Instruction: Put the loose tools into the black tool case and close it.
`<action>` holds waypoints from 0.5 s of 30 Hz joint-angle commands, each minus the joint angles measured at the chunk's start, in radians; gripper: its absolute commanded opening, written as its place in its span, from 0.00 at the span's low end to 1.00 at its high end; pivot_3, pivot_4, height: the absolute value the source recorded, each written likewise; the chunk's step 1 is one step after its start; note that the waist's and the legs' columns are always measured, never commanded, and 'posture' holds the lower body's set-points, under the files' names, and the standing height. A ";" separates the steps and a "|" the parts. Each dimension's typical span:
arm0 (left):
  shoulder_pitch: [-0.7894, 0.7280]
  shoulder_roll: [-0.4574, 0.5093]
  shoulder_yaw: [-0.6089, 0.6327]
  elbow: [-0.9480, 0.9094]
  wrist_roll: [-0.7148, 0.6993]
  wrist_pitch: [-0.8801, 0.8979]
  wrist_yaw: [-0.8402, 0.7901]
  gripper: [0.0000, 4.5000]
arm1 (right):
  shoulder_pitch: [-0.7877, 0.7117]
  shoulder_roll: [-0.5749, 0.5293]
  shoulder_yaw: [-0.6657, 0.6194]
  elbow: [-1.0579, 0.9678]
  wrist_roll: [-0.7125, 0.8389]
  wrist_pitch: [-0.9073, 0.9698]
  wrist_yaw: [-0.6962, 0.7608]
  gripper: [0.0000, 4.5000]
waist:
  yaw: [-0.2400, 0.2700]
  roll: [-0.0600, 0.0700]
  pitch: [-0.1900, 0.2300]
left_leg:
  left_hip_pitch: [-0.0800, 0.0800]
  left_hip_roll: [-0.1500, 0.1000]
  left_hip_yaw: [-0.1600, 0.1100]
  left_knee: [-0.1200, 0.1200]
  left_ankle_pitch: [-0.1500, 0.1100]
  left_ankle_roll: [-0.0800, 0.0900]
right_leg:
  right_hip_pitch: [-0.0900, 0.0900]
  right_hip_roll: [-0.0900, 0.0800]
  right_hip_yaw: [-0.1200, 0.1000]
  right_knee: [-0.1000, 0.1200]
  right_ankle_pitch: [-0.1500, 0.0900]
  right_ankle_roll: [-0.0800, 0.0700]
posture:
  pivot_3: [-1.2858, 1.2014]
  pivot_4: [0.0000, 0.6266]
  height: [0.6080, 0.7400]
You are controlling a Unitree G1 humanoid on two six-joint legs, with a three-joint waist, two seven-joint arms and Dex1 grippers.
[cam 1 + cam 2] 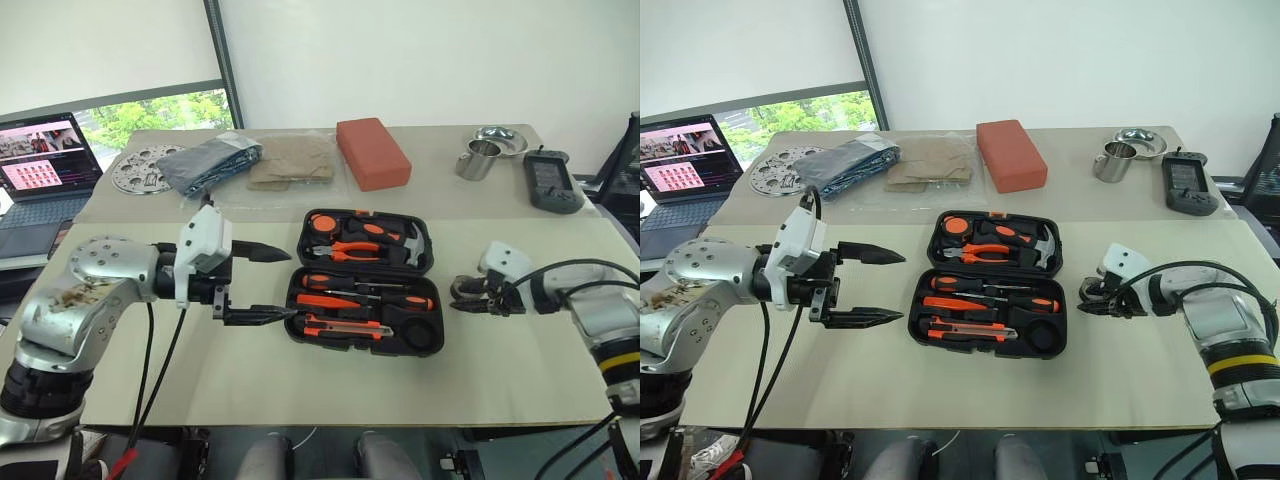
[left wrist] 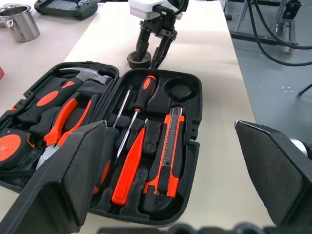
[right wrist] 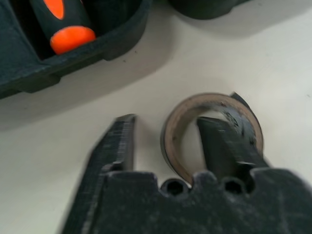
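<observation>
A: Item one, the black moulded-plastic hinged tool case (image 1: 365, 282)?
B: Lay open on the beige surface (image 1: 300, 385); two orange-and-black-handled screwdrivers (image 2: 139, 105) and an orange-and-black utility knife (image 2: 168, 151) sat in its slots.

A: Item two, the small dark tape roll (image 3: 210, 134)?
B: On the surface just beside the case's right end, outside it.

A: Right tool (image 3: 165, 146)?
B: Narrowly parted, one finger inside the roll's ring, the other outside it.

A: Left tool (image 1: 868, 286)?
B: Spread wide, holding nothing, just beside the case's left end.
</observation>
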 commanded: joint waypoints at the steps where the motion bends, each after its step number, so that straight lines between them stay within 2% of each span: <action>1: -0.004 0.015 0.022 -0.020 -0.007 -0.018 0.003 1.00 | -0.035 -0.003 -0.018 0.002 -0.004 -0.036 0.022 0.16 | 0.000 0.001 0.000 | 0.000 0.000 0.000 0.000 0.000 0.000 | 0.000 0.000 0.000 0.000 0.000 0.000 | 0.52 0.24 1.00; 2: -0.003 0.016 0.022 -0.021 -0.008 -0.019 0.002 1.00 | -0.034 -0.011 -0.023 -0.012 -0.001 -0.032 0.030 0.07 | 0.000 0.001 0.000 | 0.000 0.000 0.000 0.000 0.000 0.000 | 0.000 0.000 0.000 0.000 0.000 0.000 | 0.52 0.24 1.00; 4: -0.001 0.017 0.021 -0.021 -0.010 -0.018 -0.001 1.00 | -0.027 -0.029 -0.034 -0.042 0.005 -0.027 0.046 0.01 | 0.000 0.001 -0.001 | 0.000 0.000 0.000 0.000 0.000 0.000 | 0.000 0.000 0.000 0.000 0.000 0.000 | 0.52 0.24 1.00; 8: 0.002 0.022 0.021 -0.026 -0.019 -0.016 -0.012 1.00 | 0.020 -0.101 -0.070 -0.194 0.044 0.011 0.103 0.01 | 0.001 0.002 -0.001 | 0.000 0.000 0.000 0.000 0.000 0.000 | 0.000 0.000 0.000 0.001 0.000 0.000 | 0.52 0.24 1.00; 13: -0.001 0.019 0.012 -0.028 -0.027 -0.020 -0.032 1.00 | 0.098 -0.159 -0.115 -0.494 0.148 0.165 0.151 0.01 | 0.000 0.001 0.000 | 0.000 0.001 -0.001 0.000 0.000 0.000 | 0.000 0.000 -0.002 0.001 0.000 0.000 | 0.52 0.24 1.00; 15: -0.020 0.008 -0.005 -0.022 -0.027 -0.025 -0.044 1.00 | 0.149 -0.176 -0.116 -0.676 0.218 0.265 0.159 0.01 | 0.000 0.001 0.000 | 0.000 0.001 -0.001 0.000 0.000 0.000 | 0.000 0.001 -0.002 0.001 0.000 0.000 | 0.52 0.24 1.00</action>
